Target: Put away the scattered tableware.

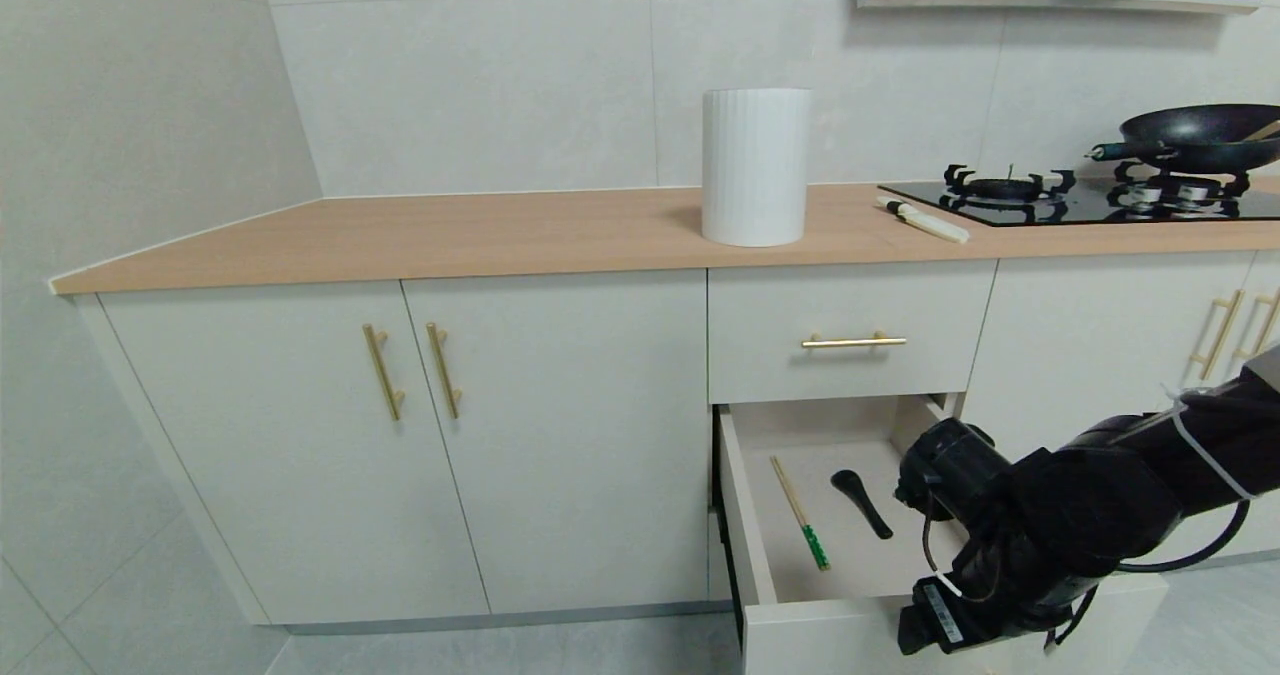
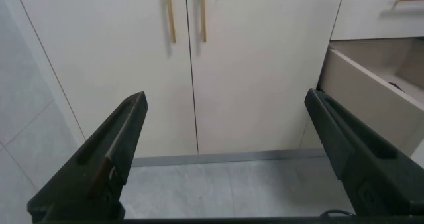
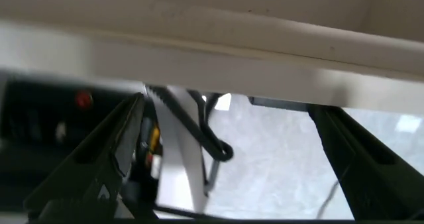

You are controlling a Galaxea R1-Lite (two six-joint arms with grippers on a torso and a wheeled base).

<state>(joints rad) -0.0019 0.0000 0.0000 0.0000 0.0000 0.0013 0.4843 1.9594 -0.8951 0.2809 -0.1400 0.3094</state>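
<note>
Chopsticks (image 1: 798,511) and a black spoon (image 1: 862,503) lay apart in the open drawer (image 1: 745,515); right gripper (image 3: 225,105) sat at its front, jaws wide apart, same for left gripper (image 2: 224,98).

We count one black spoon (image 1: 860,501) and one pair of chopsticks (image 1: 798,525) in the one open drawer (image 1: 745,500), one white canister (image 1: 755,165), one pale utensil (image 1: 922,220), one wok (image 1: 1200,135) and two burners (image 1: 1008,187) (image 1: 1180,193) on the single countertop (image 1: 450,235), plus five gold handles (image 1: 383,371) (image 1: 445,370) (image 1: 853,341) (image 1: 1218,335) (image 1: 1265,323).
</note>
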